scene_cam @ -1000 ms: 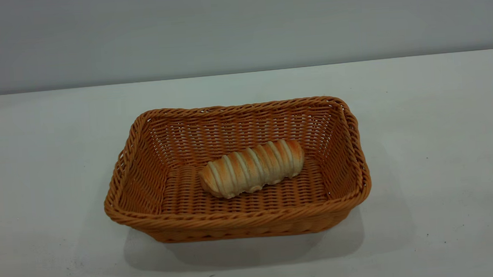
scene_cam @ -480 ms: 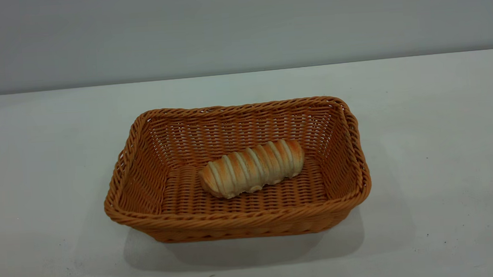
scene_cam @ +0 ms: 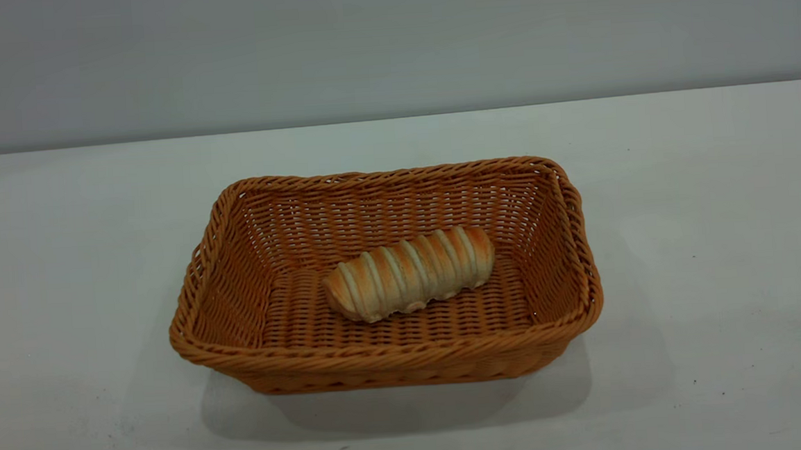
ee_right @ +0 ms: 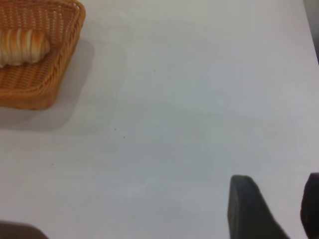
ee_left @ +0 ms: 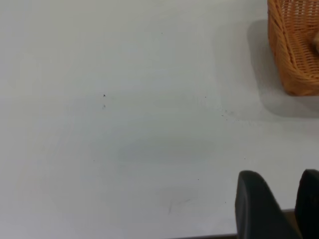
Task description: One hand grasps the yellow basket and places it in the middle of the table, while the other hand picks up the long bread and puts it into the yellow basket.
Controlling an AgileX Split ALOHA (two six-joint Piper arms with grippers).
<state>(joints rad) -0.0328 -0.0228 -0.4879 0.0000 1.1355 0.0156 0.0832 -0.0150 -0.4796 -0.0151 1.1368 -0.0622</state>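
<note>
Exterior view first: the yellow basket (scene_cam: 383,282) sits around the middle of the table (scene_cam: 707,234), well clear of the far edge, and the long bread (scene_cam: 410,273) lies flat on its woven floor, slanted, one end toward the basket's right wall. Neither arm shows here, so nothing can be said of the pincers from this angle. The basket's near wall hides the front strip of its floor.

Over to the left wrist view: the left gripper (ee_left: 284,209) hangs over bare table, well apart from the basket (ee_left: 295,45), which is cut off at the picture's edge so only one corner shows. Two dark fingers (ee_left: 256,209) are cropped by the frame, a narrow gap showing between them, nothing held, nothing touched. A pale sliver inside the basket may be the bread, too small to tell.

Right wrist view now: the right gripper (ee_right: 279,209) hovers over bare table, far from the basket (ee_right: 37,84). Its fingers (ee_right: 249,209) stand clearly parted, empty, both cropped. The bread (ee_right: 22,46) peeks out inside the basket, partly cut off
</note>
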